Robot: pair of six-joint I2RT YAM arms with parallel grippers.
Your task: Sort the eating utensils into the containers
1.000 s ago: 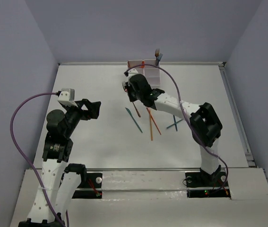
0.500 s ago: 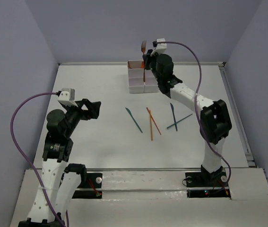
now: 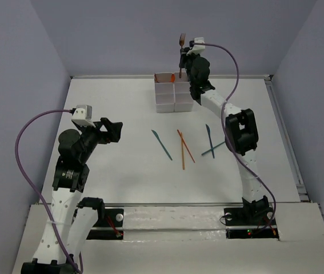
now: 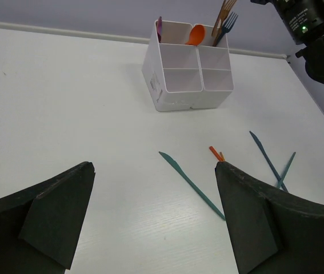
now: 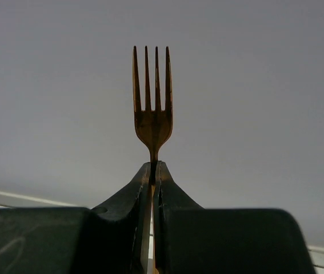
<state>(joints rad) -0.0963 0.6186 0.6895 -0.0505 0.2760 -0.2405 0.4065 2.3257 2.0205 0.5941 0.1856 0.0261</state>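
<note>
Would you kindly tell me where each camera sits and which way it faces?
Top external: above, behind the bases, looking down on the table; left arm, right arm show.
Left wrist: low, facing the containers; open left pincer frames it.
Right wrist: facing the back wall; right pincer grips a copper fork.
Shared: first two show containers, teal knives.

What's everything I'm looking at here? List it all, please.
containers: one block, white, far middle of the table.
orange spoon: one, orange, back row.
purple utensil: one, purple, back left compartment.
blue fork: one, blue, back right compartment.
teal knives: three, teal, flat on the table.
orange sticks: two, orange, between the knives.
copper forks: two, copper, one held upright, tines up, one in the back right compartment.
left arm: one, black and white, jaws open.
right arm: one, black and white, jaws gripping copper fork.
</note>
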